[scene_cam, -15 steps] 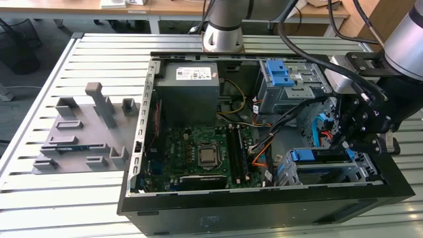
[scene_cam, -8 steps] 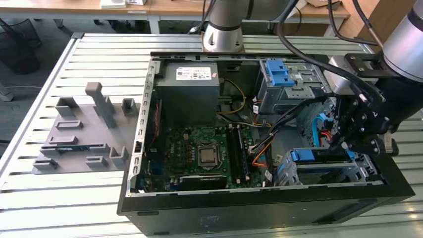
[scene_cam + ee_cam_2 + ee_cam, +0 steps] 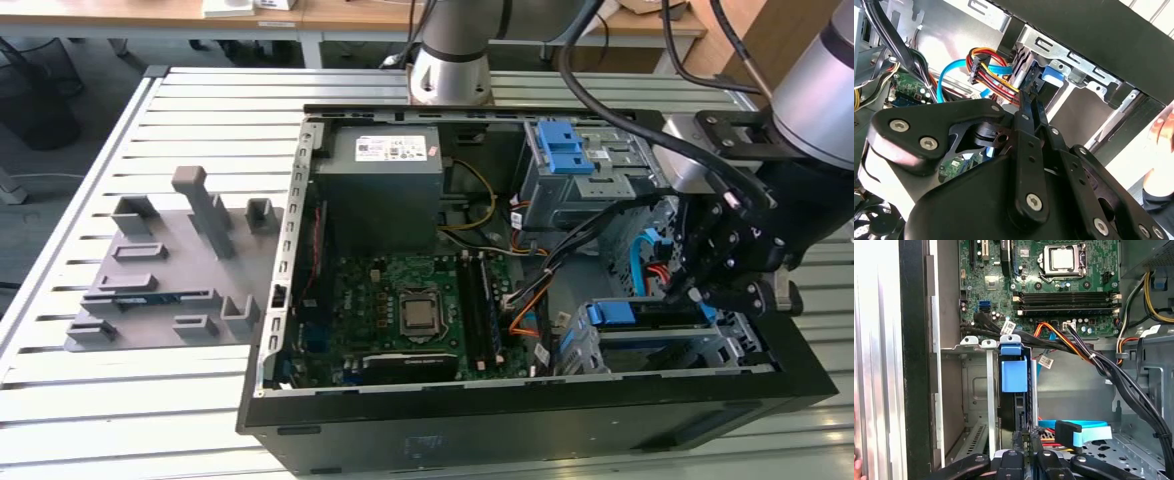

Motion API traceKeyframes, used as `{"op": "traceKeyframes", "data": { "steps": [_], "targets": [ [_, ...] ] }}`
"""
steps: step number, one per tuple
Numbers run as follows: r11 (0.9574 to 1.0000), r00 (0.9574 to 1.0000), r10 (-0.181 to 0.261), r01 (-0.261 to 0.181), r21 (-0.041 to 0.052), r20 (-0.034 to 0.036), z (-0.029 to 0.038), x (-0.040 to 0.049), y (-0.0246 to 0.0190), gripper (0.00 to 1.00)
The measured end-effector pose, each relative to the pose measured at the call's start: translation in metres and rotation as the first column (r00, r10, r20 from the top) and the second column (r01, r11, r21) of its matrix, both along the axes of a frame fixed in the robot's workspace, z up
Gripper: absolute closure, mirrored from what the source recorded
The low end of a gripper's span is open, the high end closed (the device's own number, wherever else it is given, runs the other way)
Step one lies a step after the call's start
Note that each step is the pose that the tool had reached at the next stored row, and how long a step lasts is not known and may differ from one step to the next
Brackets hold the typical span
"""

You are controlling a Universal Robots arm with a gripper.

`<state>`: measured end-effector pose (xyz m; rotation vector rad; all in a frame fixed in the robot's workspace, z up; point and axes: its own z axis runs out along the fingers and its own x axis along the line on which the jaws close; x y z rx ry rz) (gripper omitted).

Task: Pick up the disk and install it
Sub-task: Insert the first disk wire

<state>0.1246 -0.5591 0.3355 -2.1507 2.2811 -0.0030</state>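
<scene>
The disk [image 3: 1014,412] stands on edge in the lower drive cage [image 3: 986,390] of the open computer case, and its blue carrier tab [image 3: 1014,374] faces the motherboard. In the exterior view the disk [image 3: 647,318] sits in the cage at the case's front right corner. My gripper [image 3: 1028,436] is shut, with its two black fingers pressed together and nothing between them. The tips sit right at the disk's near edge; I cannot tell whether they touch it. In the second wrist view the shut gripper [image 3: 1030,96] points at the blue carrier [image 3: 1054,75].
Black, orange and blue cables [image 3: 1079,347] cross beside the cage. The motherboard [image 3: 407,300] lies in the middle of the case and an upper drive cage with a blue latch [image 3: 567,150] stands behind. A grey fixture [image 3: 174,260] lies at the exterior view's left. A person's hand [image 3: 1161,135] is near the case wall.
</scene>
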Motion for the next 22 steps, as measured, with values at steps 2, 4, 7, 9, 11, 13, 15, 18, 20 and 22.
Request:
{"op": "traceKeyframes", "data": {
  "steps": [2,4,7,9,11,13,15,18,20,22],
  "targets": [
    [1.0000,1.0000,0.000,0.000,0.0001,-0.0003,-0.0005,0.0006,0.0000,0.83],
    [1.0000,1.0000,0.000,0.000,0.0004,-0.0005,-0.0007,0.0011,0.0000,0.83],
    [1.0000,1.0000,0.000,0.000,0.0007,-0.0012,-0.0007,0.0013,0.0000,0.83],
    [1.0000,1.0000,0.000,0.000,0.0008,-0.0033,-0.0005,0.0018,0.0000,0.83],
    [1.0000,1.0000,0.000,0.000,0.0009,-0.0057,0.0000,0.0021,0.0000,0.83],
    [1.0000,1.0000,0.000,0.000,0.0010,-0.0072,0.0005,0.0021,0.0000,0.83],
    [1.0000,1.0000,0.000,0.000,0.0008,-0.0080,0.0009,0.0021,0.0000,0.83],
    [1.0000,1.0000,0.000,0.000,0.0005,-0.0083,0.0010,0.0024,-0.0009,0.83],
    [1.0000,1.0000,0.000,0.000,0.0009,-0.0085,0.0007,0.0032,-0.0013,0.83],
    [1.0000,1.0000,0.000,0.000,0.0008,-0.0087,0.0003,0.0036,-0.0013,0.83]
  ]
}}
